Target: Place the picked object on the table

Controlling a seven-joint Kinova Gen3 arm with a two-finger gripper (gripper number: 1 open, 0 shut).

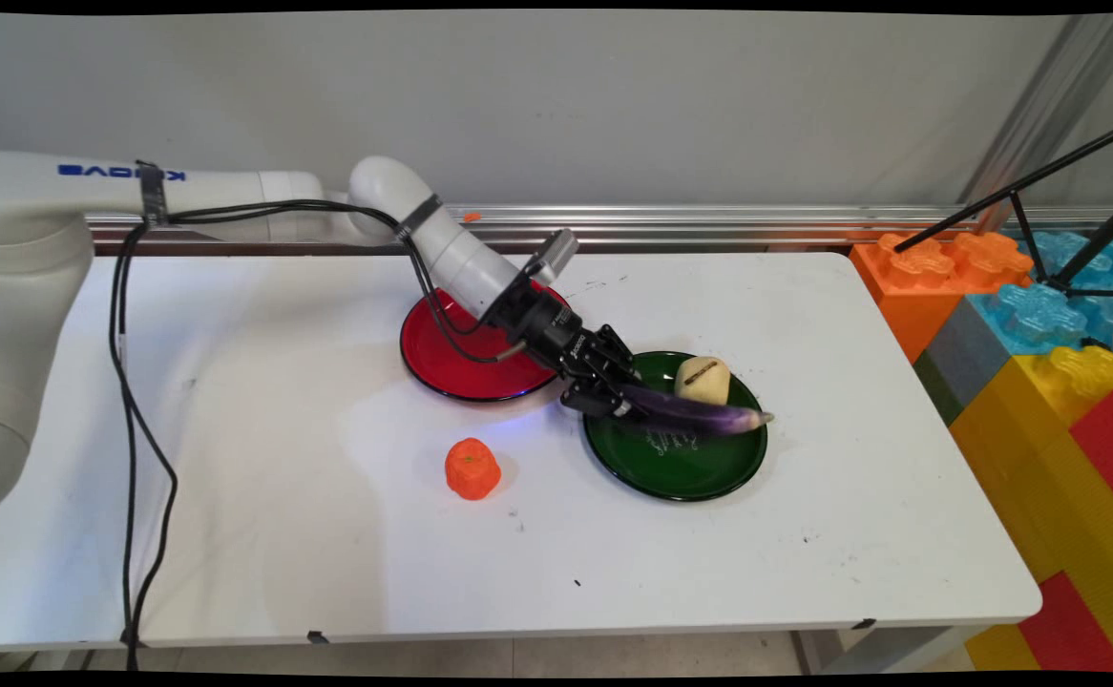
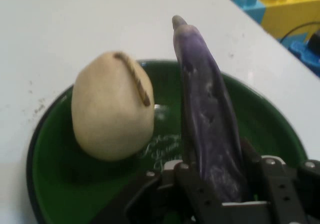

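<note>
The black two-finger gripper [image 1: 621, 405] has its jaws closed on one end of a long purple toy eggplant [image 1: 700, 416], which sticks out toward three o'clock in the main view and lies low across the round dark green plate [image 1: 676, 472]; whether it touches the plate cannot be told. In the hand view the eggplant [image 2: 207, 119] runs up toward twelve o'clock from between the jaws, its tip reaching past the plate's far rim [image 2: 270, 102]. Just beside it, at about ten o'clock, a beige egg-shaped toy potato [image 2: 112, 107] with a brown stripe sits on the same plate. At ten o'clock from the green plate lies a round red plate [image 1: 447, 358], partly under the arm. An orange ribbed toy pumpkin [image 1: 472, 468] stands on the white tabletop [image 1: 261, 534], at about eight o'clock from the jaws.
</note>
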